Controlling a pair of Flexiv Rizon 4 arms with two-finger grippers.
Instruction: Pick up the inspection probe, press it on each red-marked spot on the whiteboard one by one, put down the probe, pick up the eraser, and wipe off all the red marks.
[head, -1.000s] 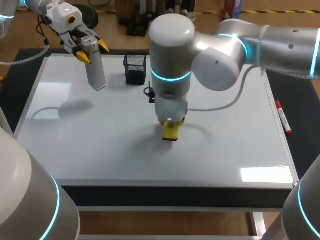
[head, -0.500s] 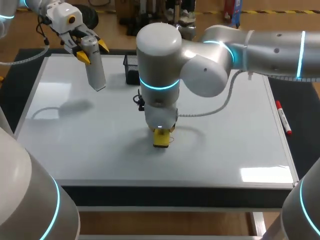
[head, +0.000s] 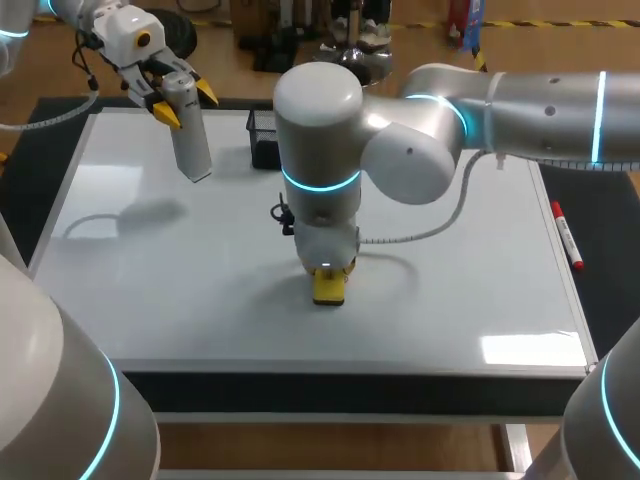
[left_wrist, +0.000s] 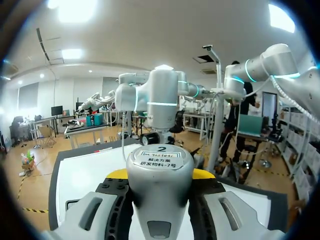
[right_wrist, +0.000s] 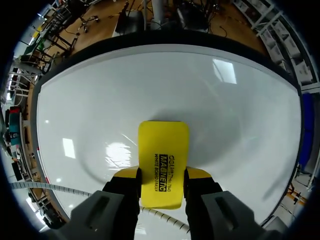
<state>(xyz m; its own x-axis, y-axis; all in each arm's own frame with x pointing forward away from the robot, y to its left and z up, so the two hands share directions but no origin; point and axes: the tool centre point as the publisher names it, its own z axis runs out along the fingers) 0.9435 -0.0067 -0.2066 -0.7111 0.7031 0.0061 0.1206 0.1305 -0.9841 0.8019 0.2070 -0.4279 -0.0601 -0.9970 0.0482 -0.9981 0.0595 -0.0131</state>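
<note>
The right gripper (head: 328, 272) is pinching the yellow eraser (head: 329, 291) and pressing it on the whiteboard (head: 470, 300), near the middle. It looks like the wiping step. I am seeing no red marks. The left gripper (head: 178, 97) is squeezing the probe (head: 190, 140) over the far left corner. Next, the eraser needs flat, steady pushes. Open board is lying all around it, with the front edge nearest.

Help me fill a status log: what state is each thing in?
Whiteboard: no red marks visible.
Probe: gripped by left tool, held above the whiteboard.
Eraser: gripped by right tool, down on the whiteboard.
Red marker: lying along the whiteboard's right edge.
Mesh holder: upright.
</note>
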